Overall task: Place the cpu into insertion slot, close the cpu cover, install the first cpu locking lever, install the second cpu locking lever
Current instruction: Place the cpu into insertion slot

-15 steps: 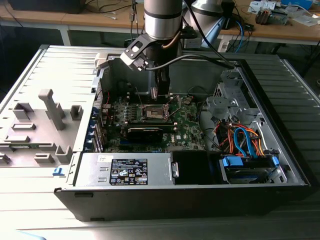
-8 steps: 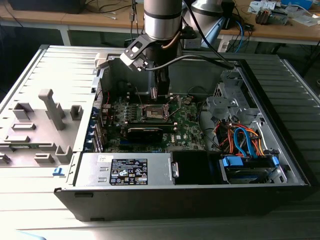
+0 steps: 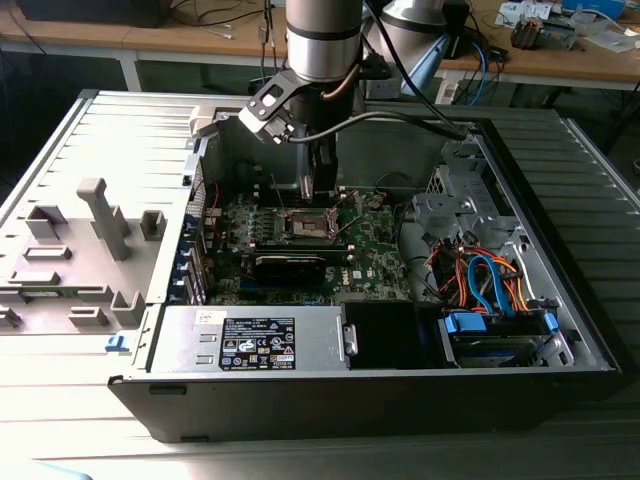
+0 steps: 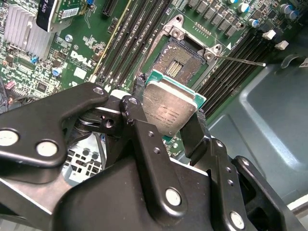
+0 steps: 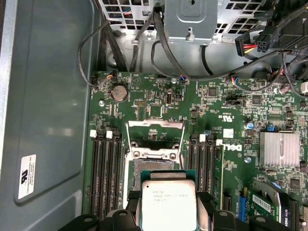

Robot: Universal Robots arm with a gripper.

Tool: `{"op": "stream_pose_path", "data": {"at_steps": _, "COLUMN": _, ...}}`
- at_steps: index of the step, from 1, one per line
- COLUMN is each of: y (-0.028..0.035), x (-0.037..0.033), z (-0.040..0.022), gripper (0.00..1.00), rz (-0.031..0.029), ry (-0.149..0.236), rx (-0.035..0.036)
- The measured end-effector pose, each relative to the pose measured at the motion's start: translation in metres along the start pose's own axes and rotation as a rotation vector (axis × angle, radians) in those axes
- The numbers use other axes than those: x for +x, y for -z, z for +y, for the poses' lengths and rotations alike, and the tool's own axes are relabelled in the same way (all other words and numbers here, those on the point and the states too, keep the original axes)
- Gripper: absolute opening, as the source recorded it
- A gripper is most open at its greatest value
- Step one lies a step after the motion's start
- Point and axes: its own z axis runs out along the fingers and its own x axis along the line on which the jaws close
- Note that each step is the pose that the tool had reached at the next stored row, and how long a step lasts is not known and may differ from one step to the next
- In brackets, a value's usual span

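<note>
Silver-grey metal tops the small flat square cpu (image 4: 169,108). The black linkage gripper (image 4: 168,113) pinches it by two opposite edges, its fingers (image 4: 195,130) narrowed to the chip's width. The arm's thick grey wrist tube (image 3: 322,40) comes straight down from the upper edge of the exterior view into the open dark metal computer case (image 3: 400,395). The case lies on its side on the grey ribbed bench (image 3: 110,140). The gripper points downward over the middle of the green circuit board (image 3: 375,255).

The cpu hangs with its metal side toward both wrist cameras, over one edge of the square dark insertion slot (image 5: 144,168) with its silver rim. The slot's gold-speckled contact field lies bare, so the chip is not seated; how far apart the two are I cannot tell.

The thin silver cpu cover (image 5: 155,124), a frame plate with a square window, stands swung open at the slot's edge nearest the round coin cell (image 5: 119,92). A thin silver wire locking lever (image 4: 240,60) juts free from one slot corner and reaches to the board's edge. Black memory slots (image 5: 108,168) flank the insertion slot on both sides.

Along the case edge nearest the exterior camera sits a silver power supply box (image 3: 255,340). In the corner on the exterior view's right, a blue drive caddy (image 3: 495,325) sits under orange and blue cables (image 3: 480,275).
</note>
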Motion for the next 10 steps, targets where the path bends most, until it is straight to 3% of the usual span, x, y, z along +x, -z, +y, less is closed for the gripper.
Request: {"op": "stream_pose_path", "data": {"at_steps": 10, "y": -0.0020, "x": 0.0010, "z": -0.0024, "gripper": 0.55, "rz": -0.0002, "ry": 0.000, "rx": 0.0001}}
